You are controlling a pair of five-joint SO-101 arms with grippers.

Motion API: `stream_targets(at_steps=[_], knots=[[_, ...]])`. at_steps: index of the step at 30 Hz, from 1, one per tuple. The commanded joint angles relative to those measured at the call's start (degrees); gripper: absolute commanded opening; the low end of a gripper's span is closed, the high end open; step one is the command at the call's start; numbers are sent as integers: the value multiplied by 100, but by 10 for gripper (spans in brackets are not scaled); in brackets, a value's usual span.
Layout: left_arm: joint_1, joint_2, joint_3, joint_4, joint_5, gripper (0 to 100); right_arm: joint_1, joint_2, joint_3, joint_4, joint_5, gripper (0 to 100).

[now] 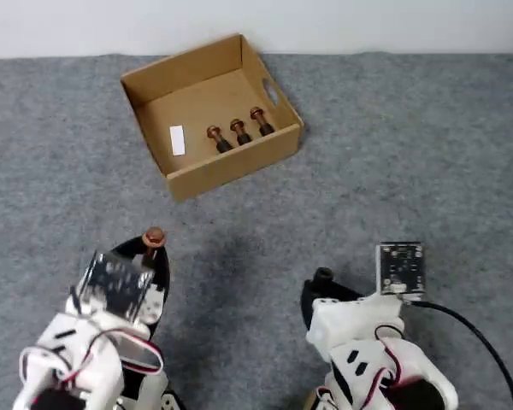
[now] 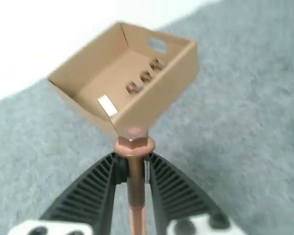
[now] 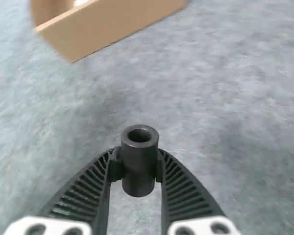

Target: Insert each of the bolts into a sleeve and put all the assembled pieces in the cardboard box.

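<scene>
Copper bolt [image 2: 133, 146] clamped upright in left gripper [image 2: 132, 165], in the air in front of the cardboard box. Black sleeve [image 3: 138, 147] clamped in right gripper [image 3: 137, 169]. Three assembled pieces [image 1: 239, 131] lie along the near wall of the cardboard box [image 1: 231, 166].

Coppery glossy bolt [image 2: 134, 161], matt dark sleeve [image 3: 139, 159].
</scene>
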Motion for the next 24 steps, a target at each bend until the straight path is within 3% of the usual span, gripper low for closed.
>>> stream_targets(at_steps=[1, 6, 12, 17, 24], knots=[[-53, -580, 382, -466, 97, 4, -497, 4, -62, -171, 246, 8], [88, -484, 497, -897, 1081, 4, -1270, 31, 79, -426, 721, 8], [932, -492, 796, -1714, 2031, 5, -2009, 22, 246, -673, 1099, 8], [1662, -492, 1138, -2198, 2919, 5, -2378, 48, 264, -699, 1116, 8], [2585, -484, 1200, -2224, 3499, 5, -2422, 48, 264, -716, 1125, 8]])
